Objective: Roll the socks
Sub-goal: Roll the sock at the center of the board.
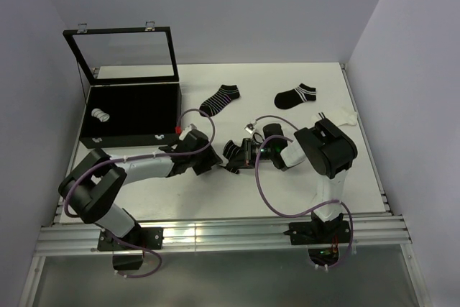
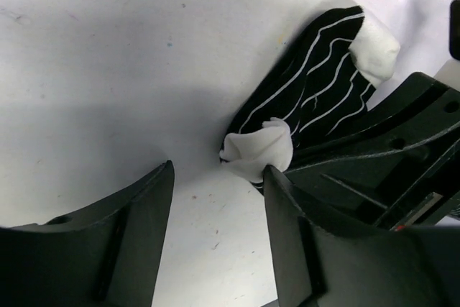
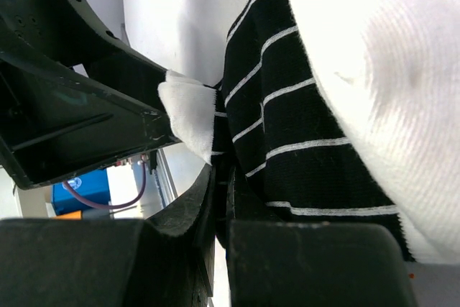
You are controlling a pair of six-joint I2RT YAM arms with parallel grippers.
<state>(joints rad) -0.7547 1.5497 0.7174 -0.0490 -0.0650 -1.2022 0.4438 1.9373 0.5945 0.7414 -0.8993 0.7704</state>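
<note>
A black sock with thin white stripes lies bunched at the table's middle, and my right gripper is shut on it. In the right wrist view the striped fabric is pinched between the closed fingers of that gripper. My left gripper stands open just left of the sock. One fingertip touches the sock's white end and nothing lies between the fingers. Two more socks lie flat farther back, one in the middle and one to its right.
A black box with its lid raised stands at the back left, a rolled sock inside it. A white sock lies partly hidden behind the right arm. White walls enclose the table on three sides.
</note>
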